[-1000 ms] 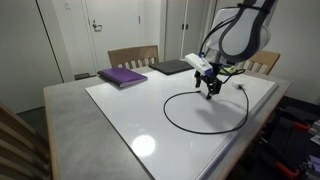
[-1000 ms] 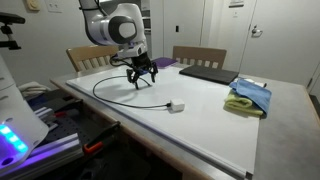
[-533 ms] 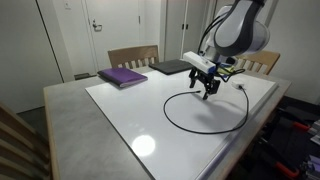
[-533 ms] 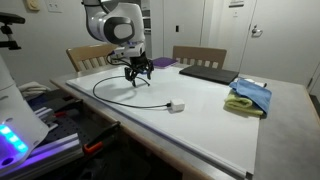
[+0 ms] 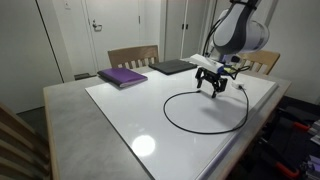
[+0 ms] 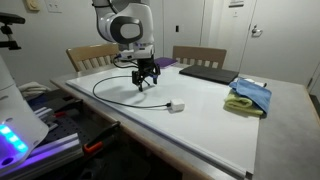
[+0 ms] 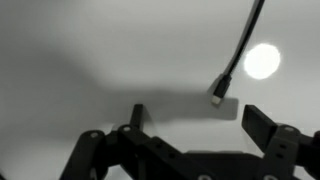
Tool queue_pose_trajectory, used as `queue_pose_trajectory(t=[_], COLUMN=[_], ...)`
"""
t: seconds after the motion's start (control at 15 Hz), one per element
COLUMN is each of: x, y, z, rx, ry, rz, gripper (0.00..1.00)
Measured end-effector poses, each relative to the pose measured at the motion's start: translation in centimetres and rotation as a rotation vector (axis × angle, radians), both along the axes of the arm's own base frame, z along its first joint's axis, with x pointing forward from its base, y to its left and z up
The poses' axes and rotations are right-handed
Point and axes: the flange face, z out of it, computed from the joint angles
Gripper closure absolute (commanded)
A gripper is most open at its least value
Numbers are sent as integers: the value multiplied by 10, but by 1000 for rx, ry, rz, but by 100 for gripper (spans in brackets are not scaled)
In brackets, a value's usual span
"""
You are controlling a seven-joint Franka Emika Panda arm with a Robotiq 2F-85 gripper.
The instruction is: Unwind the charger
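Note:
The charger's black cable (image 5: 166,112) lies in a wide loop on the white table top, and also shows in the other exterior view (image 6: 97,90). Its small white plug block (image 6: 176,106) rests on the table a little apart from my gripper. My gripper (image 5: 211,88) (image 6: 147,83) hovers just above the table near the loop's far end, open and empty. In the wrist view the cable's free end with its small connector tip (image 7: 217,97) lies just ahead of my open jaws (image 7: 200,125), not between them.
A dark laptop (image 5: 170,67) (image 6: 207,73) and a purple book (image 5: 122,76) lie at the table's back. A blue and yellow cloth (image 6: 250,97) lies near one edge. Wooden chairs (image 5: 133,56) stand behind the table.
My gripper has shifted a little sideways over the table and turned slightly at the wrist. The cable and plug block have not moved.

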Motion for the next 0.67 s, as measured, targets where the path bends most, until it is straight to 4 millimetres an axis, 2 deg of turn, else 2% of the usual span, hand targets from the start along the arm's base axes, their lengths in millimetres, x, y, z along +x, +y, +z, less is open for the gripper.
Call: queue_pose_trajectory(t=[0.67], x=[17], y=[16], z=[-4], rx=[16], ry=[26], rz=[19], gripper=[0])
